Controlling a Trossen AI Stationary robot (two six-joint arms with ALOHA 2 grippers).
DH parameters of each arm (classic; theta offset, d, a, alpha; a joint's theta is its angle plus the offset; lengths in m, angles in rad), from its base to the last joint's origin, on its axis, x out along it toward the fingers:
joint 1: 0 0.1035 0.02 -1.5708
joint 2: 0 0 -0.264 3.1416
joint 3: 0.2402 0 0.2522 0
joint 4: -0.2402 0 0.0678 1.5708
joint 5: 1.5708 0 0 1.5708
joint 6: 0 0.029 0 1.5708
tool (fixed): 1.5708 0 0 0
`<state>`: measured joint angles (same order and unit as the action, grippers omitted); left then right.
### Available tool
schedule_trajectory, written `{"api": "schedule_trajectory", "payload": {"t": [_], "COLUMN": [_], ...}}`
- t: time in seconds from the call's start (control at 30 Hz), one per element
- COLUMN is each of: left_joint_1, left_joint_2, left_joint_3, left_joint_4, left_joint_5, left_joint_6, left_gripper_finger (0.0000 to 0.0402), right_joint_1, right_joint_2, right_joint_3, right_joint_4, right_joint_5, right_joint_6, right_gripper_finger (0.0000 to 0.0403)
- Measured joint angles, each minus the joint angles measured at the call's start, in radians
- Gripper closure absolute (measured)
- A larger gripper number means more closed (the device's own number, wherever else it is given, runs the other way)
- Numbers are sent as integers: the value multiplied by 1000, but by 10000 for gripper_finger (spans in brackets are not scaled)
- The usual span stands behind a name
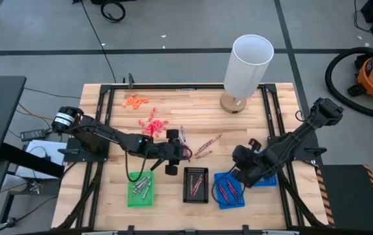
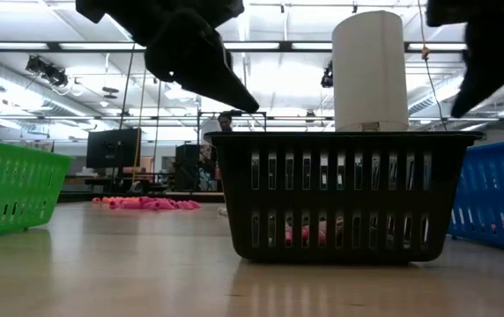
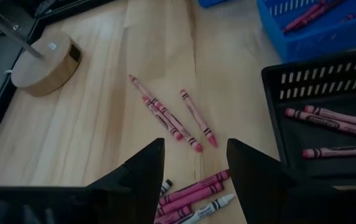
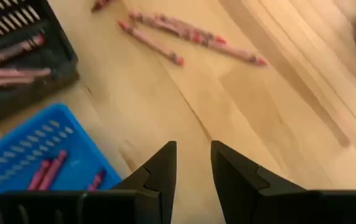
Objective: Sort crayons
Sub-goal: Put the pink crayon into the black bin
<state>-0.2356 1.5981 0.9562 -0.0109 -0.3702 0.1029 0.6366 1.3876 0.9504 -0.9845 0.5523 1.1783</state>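
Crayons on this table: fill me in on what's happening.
Two arms are sorting crayons into trays. The left end effector is open over loose crayons beside the black tray. The right end effector hangs empty, its fingers apart, by the blue tray. The green tray, black tray and blue tray all hold crayons; more lie mid-table.

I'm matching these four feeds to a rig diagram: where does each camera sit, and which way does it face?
High: overhead, looking down at a slant; both arms, left gripper, right gripper.
Low: table height, facing the black tray; dark arm parts overhead.
Left wrist: past its open fingers at loose crayons.
Right wrist: past its fingers, blue tray nearby.
Shared: both wrist views show the black tray.
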Motion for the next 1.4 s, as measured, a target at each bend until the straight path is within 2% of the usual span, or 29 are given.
{"api": "schedule_trajectory", "payload": {"t": [0.27,0.53,0.9,1.1,1.4], "left_joint_1": [4,4,8,10,10], "left_joint_2": [0,21,49,54,54], "left_joint_3": [0,1,0,0,0], "left_joint_4": [4,55,59,69,67], "left_joint_5": [0,13,27,27,27], "left_joint_6": [-40,-40,-31,-30,-29], "left_gripper_finger": [217,217,217,217,217], "right_joint_1": [-109,-245,-471,-577,-682], "right_joint_2": [0,0,1,1,1], "right_joint_3": [-46,-90,-259,-309,-431], "right_joint_4": [182,362,696,796,999], "right_joint_5": [5,-4,-162,-251,-381], "right_joint_6": [-175,-477,-817,-920,-1038], "right_gripper_finger": [295,294,249,231,233]}}
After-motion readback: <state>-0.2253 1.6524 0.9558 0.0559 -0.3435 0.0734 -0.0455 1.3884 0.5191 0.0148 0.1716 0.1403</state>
